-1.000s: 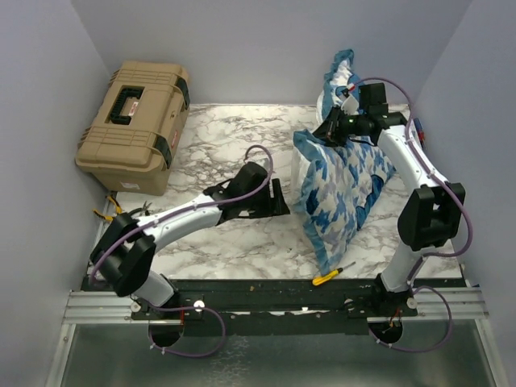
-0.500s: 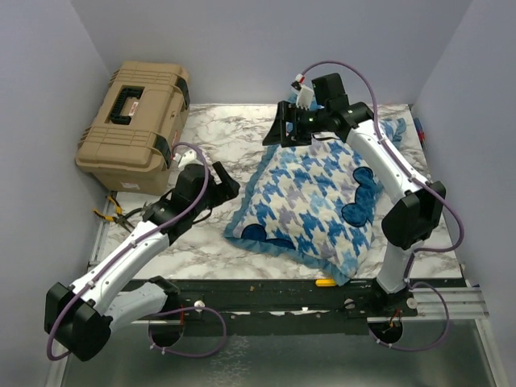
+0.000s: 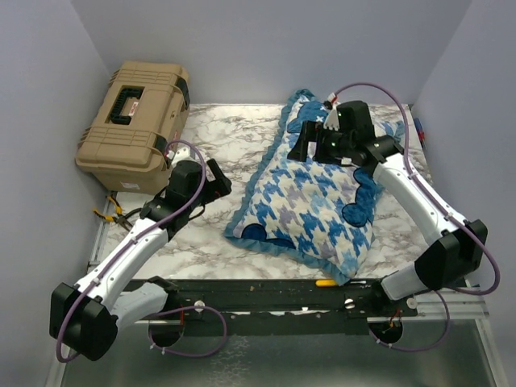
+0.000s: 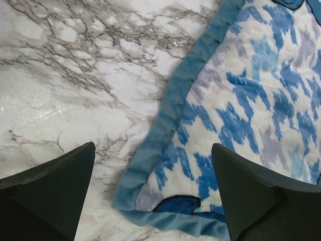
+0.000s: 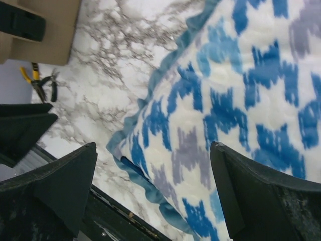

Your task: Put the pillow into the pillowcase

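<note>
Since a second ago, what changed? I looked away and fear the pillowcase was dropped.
The right tool let go of the pillowcase: once hanging lifted, it now lies flat on the table. The left tool drew back leftward and stands open beside its left edge. The tan toolbox and pliers stayed put; the screwdriver turned.

The top camera looks down from high behind the near edge over the whole white-and-grey marbled tabletop (image 3: 210,145). The left wrist camera hangs close over the near-left ruffled corner of the blue-and-white houndstooth fabric pillowcase (image 4: 241,90); the right wrist camera, farther off, shares that corner.
</note>
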Robot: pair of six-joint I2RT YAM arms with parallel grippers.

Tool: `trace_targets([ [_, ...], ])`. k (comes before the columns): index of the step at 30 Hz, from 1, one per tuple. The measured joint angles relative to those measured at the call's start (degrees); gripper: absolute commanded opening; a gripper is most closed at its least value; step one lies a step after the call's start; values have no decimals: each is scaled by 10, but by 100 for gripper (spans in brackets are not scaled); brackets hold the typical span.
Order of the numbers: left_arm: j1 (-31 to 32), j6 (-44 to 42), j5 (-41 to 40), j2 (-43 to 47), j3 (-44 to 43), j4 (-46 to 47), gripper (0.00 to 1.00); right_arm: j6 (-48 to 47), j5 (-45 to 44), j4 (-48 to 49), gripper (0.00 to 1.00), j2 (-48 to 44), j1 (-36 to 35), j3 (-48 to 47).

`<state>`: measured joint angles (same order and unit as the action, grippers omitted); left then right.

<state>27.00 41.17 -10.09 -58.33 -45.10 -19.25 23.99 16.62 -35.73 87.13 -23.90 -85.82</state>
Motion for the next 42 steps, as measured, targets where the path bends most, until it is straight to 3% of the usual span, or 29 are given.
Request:
trace_targets([
  [10, -52, -94, -5, -17, 0, 90, 99, 51, -148, 64, 100, -183, 0, 279],
  [14, -52, -124, -21, -16, 9, 151, 99, 60, -204, 74, 100, -253, 0, 339],
  [27, -52, -181, -149, 30, 215, 371, 99, 29, -383, 133, 100, -337, 0, 467],
  [32, -53, -244, -195, -5, 246, 432, 99, -23, -475, 233, 100, -377, 5, 584],
  [36, -64, -289, -215, -79, 247, 473, 99, -73, -511, 374, 100, -398, 28, 673],
  [42, -139, -329, -185, -189, 274, 626, 99, -98, -514, 569, 100, -332, 123, 738],
])
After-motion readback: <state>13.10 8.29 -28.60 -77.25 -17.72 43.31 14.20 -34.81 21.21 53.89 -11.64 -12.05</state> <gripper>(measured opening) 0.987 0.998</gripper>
